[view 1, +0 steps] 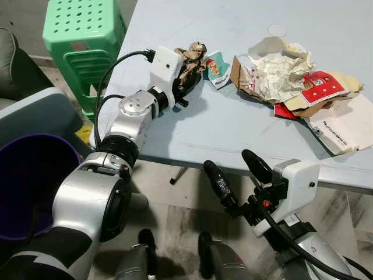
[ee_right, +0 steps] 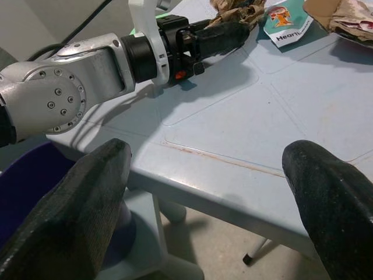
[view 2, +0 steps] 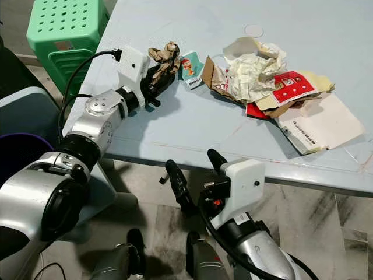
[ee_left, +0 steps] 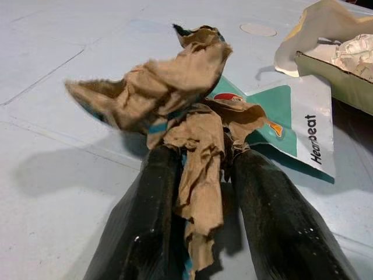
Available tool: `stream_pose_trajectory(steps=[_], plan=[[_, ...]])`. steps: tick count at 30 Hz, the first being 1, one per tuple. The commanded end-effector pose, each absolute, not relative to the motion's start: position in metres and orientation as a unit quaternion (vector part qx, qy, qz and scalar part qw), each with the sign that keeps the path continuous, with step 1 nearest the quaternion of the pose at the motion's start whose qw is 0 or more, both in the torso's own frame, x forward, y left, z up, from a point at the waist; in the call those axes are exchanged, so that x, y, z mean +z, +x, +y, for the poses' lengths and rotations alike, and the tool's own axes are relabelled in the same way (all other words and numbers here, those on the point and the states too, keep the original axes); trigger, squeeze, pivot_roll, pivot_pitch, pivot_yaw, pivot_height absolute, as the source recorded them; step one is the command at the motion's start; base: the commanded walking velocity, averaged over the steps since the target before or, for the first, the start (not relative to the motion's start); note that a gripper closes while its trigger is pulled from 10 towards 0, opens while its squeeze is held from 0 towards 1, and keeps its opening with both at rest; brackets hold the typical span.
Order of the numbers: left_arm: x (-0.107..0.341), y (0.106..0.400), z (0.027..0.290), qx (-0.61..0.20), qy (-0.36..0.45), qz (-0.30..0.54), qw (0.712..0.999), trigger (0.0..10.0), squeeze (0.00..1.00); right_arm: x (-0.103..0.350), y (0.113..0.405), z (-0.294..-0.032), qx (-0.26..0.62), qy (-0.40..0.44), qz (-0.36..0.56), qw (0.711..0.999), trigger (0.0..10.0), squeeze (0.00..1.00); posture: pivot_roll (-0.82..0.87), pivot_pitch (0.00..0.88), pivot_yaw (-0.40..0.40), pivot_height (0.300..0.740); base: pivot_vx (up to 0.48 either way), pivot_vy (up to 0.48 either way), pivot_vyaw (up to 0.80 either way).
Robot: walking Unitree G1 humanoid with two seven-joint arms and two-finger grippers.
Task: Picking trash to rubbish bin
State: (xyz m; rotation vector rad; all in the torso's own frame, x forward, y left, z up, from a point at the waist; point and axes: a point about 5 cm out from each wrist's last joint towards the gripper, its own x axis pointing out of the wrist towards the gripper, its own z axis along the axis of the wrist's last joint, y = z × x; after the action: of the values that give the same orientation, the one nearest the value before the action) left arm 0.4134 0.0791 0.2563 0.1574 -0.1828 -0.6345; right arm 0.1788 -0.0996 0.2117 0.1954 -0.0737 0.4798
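A crumpled brown paper wad lies on the pale blue table near its left edge. My left gripper is shut on the brown paper wad, which is pinched between the two black fingers. Just beyond lies a teal-and-white packet. To the right sits a heap of trash: torn cardboard, crumpled white paper and a red wrapper. A purple rubbish bin stands on a grey plastic chair at my left. My right gripper is open, held in front of the table's front edge.
A green plastic stool stands beside the table's left side. The back of the grey plastic chair sits behind the purple bin. White printed paper lies at the table's right. The floor under the table is grey tile.
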Motion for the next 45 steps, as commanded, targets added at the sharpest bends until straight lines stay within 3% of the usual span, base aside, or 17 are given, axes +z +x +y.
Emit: stream_pose_trajectory(steps=[1, 23, 41, 42, 43, 44, 45], plan=[[0.229, 0.412, 0.085, -0.309, 0.079, -0.035, 0.947, 0.0, 0.00, 0.210, 0.176, -0.098, 0.239, 0.099, -0.029, 0.966, 10.0, 0.00, -0.31, 0.441, 0.000, 0.740, 0.000, 0.000, 0.00], [0.237, 0.411, 0.090, -0.318, 0.062, -0.066, 0.944, 0.0, 0.00, 0.207, 0.196, -0.099, 0.242, 0.094, -0.045, 0.965, 10.0, 0.00, -0.24, 0.371, 0.010, 0.740, 0.000, 0.000, 0.00], [0.229, 0.397, 0.117, -0.269, -0.006, -0.121, 0.956, 0.0, 0.00, 0.195, 0.247, -0.119, 0.201, 0.078, -0.092, 0.972, 10.0, 0.00, -0.11, 0.201, -0.004, 0.740, 0.000, 0.000, 0.00], [0.228, 0.395, 0.119, -0.261, -0.010, -0.119, 0.958, 7.4, 0.00, 0.195, 0.251, -0.121, 0.197, 0.075, -0.098, 0.973, 10.0, 0.00, -0.11, 0.190, -0.003, 0.740, 0.000, 0.000, 0.00], [0.227, 0.394, 0.119, -0.258, -0.011, -0.118, 0.959, 7.4, 0.00, 0.195, 0.253, -0.122, 0.196, 0.075, -0.100, 0.973, 10.0, 0.00, -0.11, 0.188, -0.003, 0.740, 0.000, 0.000, 0.00], [0.226, 0.392, 0.120, -0.256, -0.011, -0.116, 0.960, 10.0, 0.00, 0.194, 0.256, -0.123, 0.193, 0.073, -0.103, 0.973, 10.0, 0.00, -0.10, 0.182, -0.006, 0.740, 0.000, 0.000, 0.00], [0.225, 0.391, 0.120, -0.255, -0.011, -0.116, 0.960, 10.0, 0.00, 0.193, 0.257, -0.123, 0.193, 0.073, -0.103, 0.973, 10.0, 0.00, -0.10, 0.177, -0.006, 0.740, 0.000, 0.000, 0.00]])
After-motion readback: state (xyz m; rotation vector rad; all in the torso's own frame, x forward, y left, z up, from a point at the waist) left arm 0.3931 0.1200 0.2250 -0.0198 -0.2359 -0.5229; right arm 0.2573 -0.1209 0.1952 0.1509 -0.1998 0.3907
